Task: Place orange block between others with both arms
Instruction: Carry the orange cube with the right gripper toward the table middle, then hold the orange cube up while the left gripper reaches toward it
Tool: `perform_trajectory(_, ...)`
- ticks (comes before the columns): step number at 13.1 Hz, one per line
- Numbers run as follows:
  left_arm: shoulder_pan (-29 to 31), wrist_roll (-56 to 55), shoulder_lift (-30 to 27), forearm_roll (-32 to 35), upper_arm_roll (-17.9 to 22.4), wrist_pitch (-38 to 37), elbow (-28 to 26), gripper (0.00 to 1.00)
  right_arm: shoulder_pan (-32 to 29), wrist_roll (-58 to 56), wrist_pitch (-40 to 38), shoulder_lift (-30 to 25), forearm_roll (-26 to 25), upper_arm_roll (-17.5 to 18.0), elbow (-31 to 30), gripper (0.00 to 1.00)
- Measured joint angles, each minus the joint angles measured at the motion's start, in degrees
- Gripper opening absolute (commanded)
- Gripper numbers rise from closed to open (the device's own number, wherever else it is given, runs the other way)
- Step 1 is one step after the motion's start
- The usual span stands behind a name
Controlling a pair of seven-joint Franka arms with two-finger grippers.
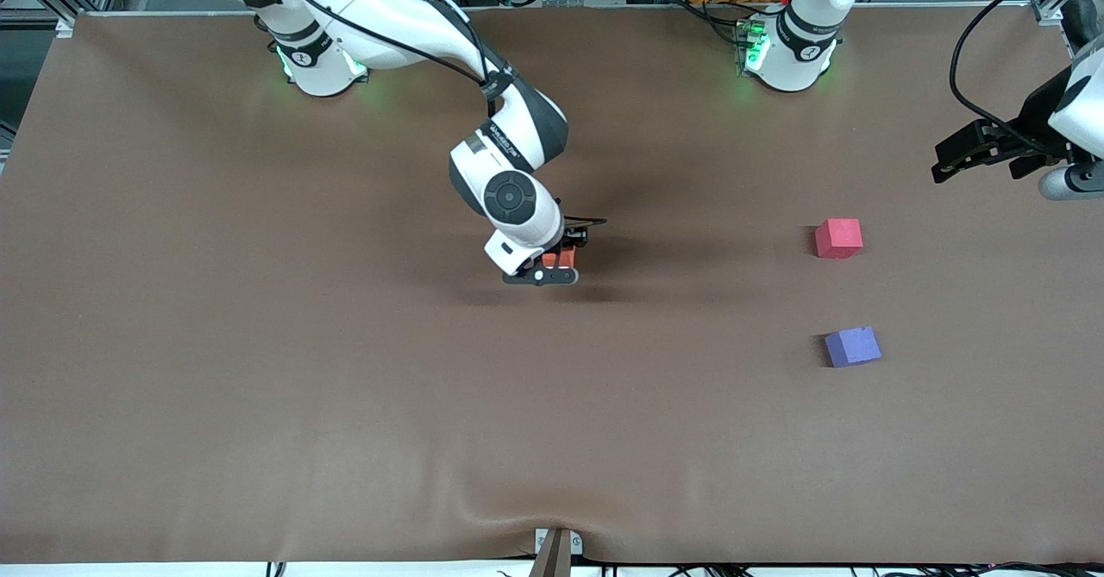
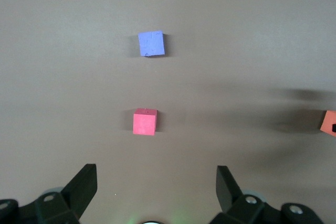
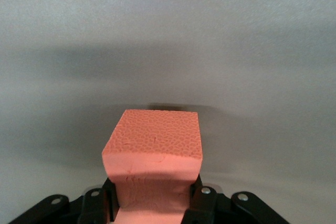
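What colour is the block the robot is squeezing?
Orange block, shut in the right tool; clearest in the right wrist view.

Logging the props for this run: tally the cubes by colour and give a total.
Orange cube: 1, held in the right tool
Red cube: 1, on the table
Purple cube: 1, on the table, nearer the front camera than the red one
Total: 3

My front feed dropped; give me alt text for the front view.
The right claw, over mid-table, grips the orange block. The pinkish-red cube and purple-blue cube sit apart toward the left arm's end, where the open left claw waits.
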Motion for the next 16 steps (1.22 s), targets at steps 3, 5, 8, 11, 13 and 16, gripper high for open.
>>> perform_trajectory(3, 0.0, 0.0, 0.0, 0.0, 0.0, 0.0, 0.0, 1.0, 0.5, 1.8, 0.0, 1.2, -3.3, 0.0, 1.0, 0.0)
perform_trajectory(5, -0.1, 0.0, 0.2, 0.0, 0.0, 0.0, 0.0, 1.0, 0.7, 2.6, 0.1, 2.1, -4.8, 0.0, 1.1, 0.4)
perform_trajectory(8, -0.5, 0.0, 1.3, 0.0, -0.3, 0.0, 0.0, 1.0, 0.8, 2.8, 0.2, 2.4, -5.1, 0.0, 1.5, 1.0)
perform_trajectory(11, -0.7, 0.0, 2.9, 0.0, -0.4, 0.1, 0.0, 1.0, 0.7, 3.1, -0.5, 2.3, -5.1, -0.4, 2.8, 1.0)
perform_trajectory(13, -1.1, 0.0, 3.6, 0.0, -0.7, 0.2, 0.0, 1.0, 0.1, 3.2, -4.3, 1.5, -5.1, -1.0, 5.1, 1.0)
perform_trajectory(16, -4.3, -0.2, 5.5, -0.1, -1.7, 0.5, 0.1, 1.0, -3.3, 3.2, -14.3, -0.9, -5.3, -1.5, 10.5, 1.0)
